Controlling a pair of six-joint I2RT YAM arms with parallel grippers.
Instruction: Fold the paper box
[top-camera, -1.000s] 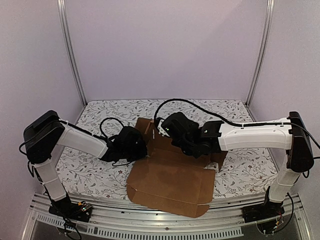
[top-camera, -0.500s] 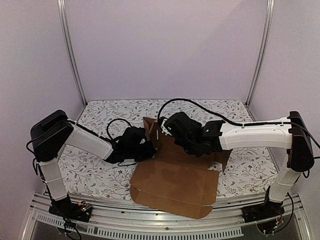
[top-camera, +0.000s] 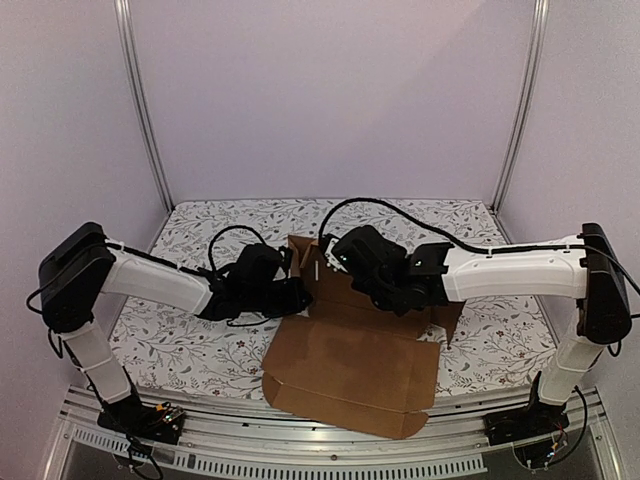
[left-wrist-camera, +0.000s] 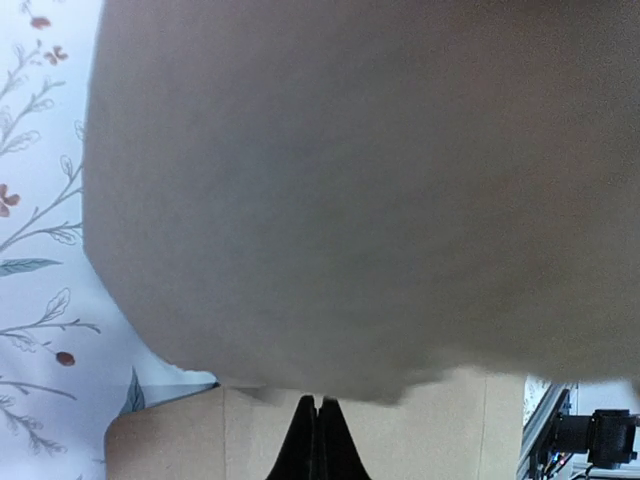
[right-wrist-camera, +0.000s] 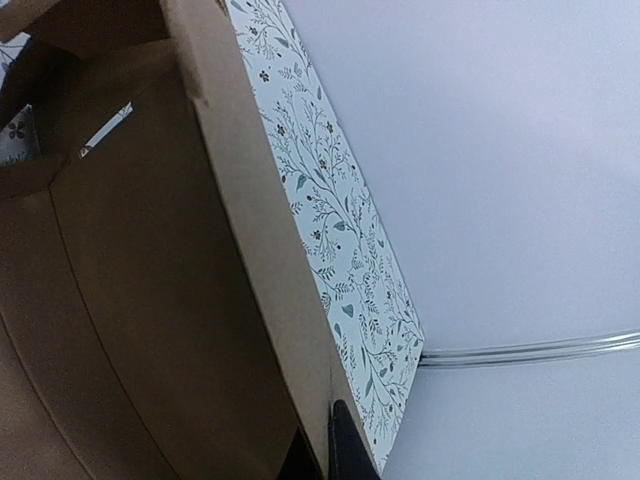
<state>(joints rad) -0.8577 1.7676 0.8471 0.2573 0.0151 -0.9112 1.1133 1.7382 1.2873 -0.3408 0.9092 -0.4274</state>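
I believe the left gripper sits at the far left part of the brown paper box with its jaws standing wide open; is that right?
Not quite: the left gripper does sit at the far left part of the brown paper box, but its jaws are shut, with the fingertips pressed together, as the left wrist view shows.

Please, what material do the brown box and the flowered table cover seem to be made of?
The box: brown cardboard, matte, judging by its creased fold lines and cut flaps. The table cover: probably printed cloth or paper, matte, white with a leaf pattern; which one is unclear.
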